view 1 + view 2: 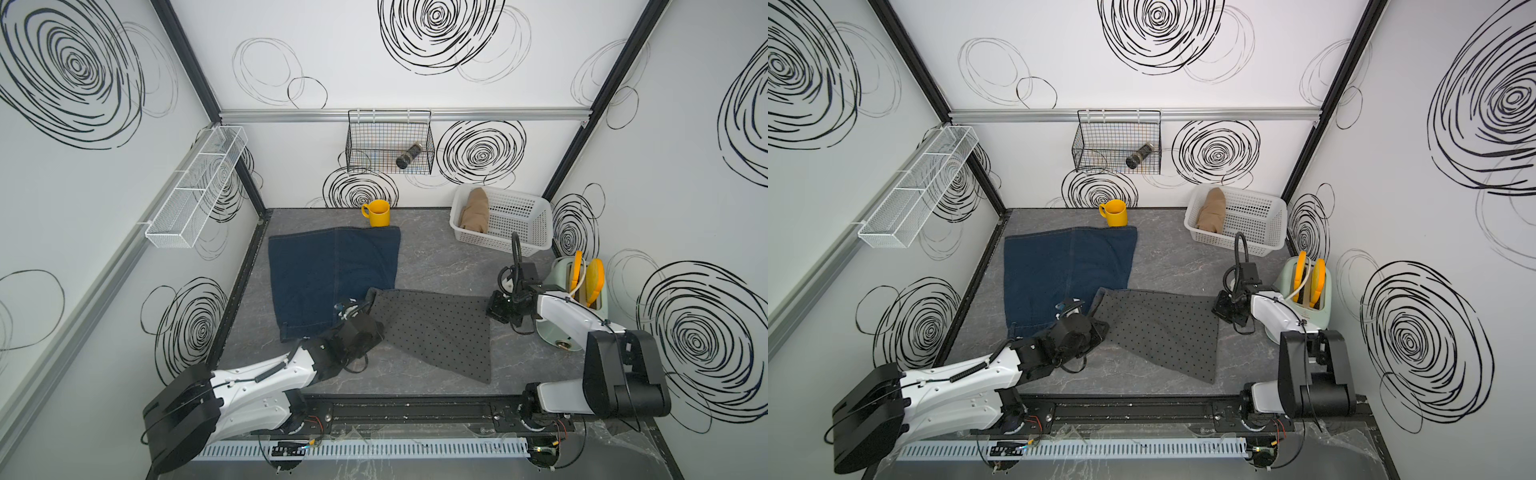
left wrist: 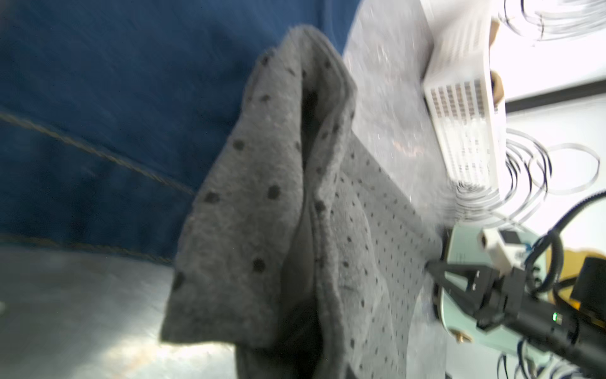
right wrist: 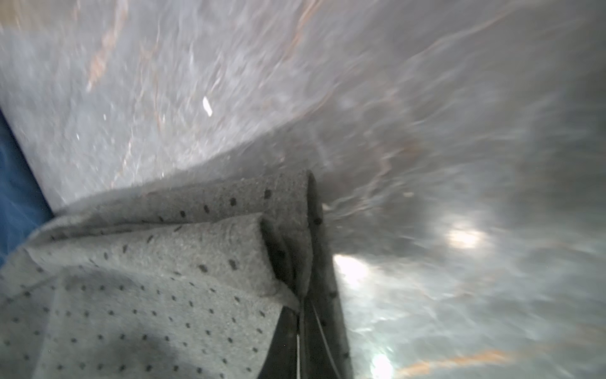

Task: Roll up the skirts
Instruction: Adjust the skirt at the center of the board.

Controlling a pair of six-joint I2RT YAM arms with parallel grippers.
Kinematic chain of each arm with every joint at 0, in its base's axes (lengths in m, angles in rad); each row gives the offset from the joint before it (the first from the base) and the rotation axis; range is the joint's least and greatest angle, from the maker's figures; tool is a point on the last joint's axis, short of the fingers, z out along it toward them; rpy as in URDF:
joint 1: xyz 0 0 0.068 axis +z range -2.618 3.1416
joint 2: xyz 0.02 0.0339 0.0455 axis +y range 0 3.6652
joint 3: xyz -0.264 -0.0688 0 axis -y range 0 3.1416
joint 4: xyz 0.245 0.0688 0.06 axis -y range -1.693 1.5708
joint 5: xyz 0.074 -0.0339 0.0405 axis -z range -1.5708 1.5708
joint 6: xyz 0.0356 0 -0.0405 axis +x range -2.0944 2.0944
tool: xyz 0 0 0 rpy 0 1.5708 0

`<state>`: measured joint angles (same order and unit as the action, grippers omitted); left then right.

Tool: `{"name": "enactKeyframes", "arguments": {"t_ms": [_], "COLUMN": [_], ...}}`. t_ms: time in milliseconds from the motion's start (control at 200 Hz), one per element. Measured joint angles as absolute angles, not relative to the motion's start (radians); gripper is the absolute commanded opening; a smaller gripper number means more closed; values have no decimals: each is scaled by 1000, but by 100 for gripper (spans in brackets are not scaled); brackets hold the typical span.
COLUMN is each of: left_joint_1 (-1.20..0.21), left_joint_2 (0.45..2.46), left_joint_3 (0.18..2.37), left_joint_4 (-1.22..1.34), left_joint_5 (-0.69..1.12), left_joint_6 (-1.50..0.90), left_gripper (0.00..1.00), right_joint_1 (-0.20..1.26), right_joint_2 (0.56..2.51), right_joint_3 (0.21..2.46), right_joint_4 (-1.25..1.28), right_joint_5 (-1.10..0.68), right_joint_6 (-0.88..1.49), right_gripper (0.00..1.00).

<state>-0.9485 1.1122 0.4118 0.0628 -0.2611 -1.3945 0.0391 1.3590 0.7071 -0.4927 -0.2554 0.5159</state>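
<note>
Grey dotted skirt (image 1: 436, 332) lies spread on the table (image 1: 436, 257), centre-right and skewed. Its far-left corner overlaps the near-right corner of the denim skirt (image 1: 328, 274).

Right gripper (image 1: 495, 311) is at the grey skirt's far-right corner. In the right wrist view its jaws are closed on the hem, with a fold of cloth standing up over them.

Left gripper (image 1: 347, 309) is at the far-left corner, over the overlap. The left wrist view shows that corner bunched and raised close to the lens, with the fingers hidden, so I cannot tell whether it is clamped or loose.

Denim skirt lies flat along the left table edge, with the yellow mug (image 1: 378, 212) at its far hem. Tan skirt (image 1: 476, 210) is rolled and sits inside the white basket (image 1: 519, 220), far right.

Toaster (image 1: 548, 332) stands just beside the right arm, so room is tight there. Bare table shows between the denim and the basket, beyond the grey hem, and in a strip along the near edge.
</note>
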Motion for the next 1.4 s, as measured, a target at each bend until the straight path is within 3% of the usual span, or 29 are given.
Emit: {"name": "enactKeyframes", "arguments": {"t_ms": [40, 210, 260, 325, 415, 480, 580, 710, 811, 991, 1171, 1396], "left_joint_1": [-978, -1004, -1004, -996, -955, -908, -849, -838, -840, -864, -841, -644], "left_joint_2": [1150, 1216, 1203, 1156, 1055, 1004, 1024, 1077, 1135, 1483, 1671, 1707], "left_joint_3": [421, 467, 478, 488, 491, 507, 625, 803, 871, 1010, 1016, 967], "left_joint_4": [75, 54, 30, -27, -106, -150, -282, -372, -367, -302, -290, -223], "left_joint_5": [-275, -302, -317, -338, -360, -360, -362, -352, -270, -109, -67, -107], "left_joint_6": [-1405, -1409, -1398, -1390, -1337, -1265, -1131, -974, -886, -784, -735, -725], "left_gripper": [25, 61, 70, 72, 69, 67, 66, 56, 45, 41, 36, 35], "right_joint_1": [22, -12, -13, -13, -15, -15, -14, 27, 155, 354, 316, 118], "right_joint_2": [1347, 1341, 1346, 1359, 1370, 1366, 1329, 1258, 1229, 1322, 1466, 1536], "right_joint_3": [707, 707, 707, 708, 709, 709, 709, 740, 774, 830, 823, 743], "right_joint_4": [-493, -492, -491, -488, -486, -487, -495, -532, -518, -483, -443, -371], "right_joint_5": [-246, -215, -209, -203, -193, -183, -154, -101, -91, -171, -241, -358], "right_joint_6": [519, 537, 539, 541, 542, 540, 539, 538, 538, 542, 541, 534], "right_gripper": [6, 7, 12, 23, 39, 43, 44, 44, 44, 42, 41, 42]}}
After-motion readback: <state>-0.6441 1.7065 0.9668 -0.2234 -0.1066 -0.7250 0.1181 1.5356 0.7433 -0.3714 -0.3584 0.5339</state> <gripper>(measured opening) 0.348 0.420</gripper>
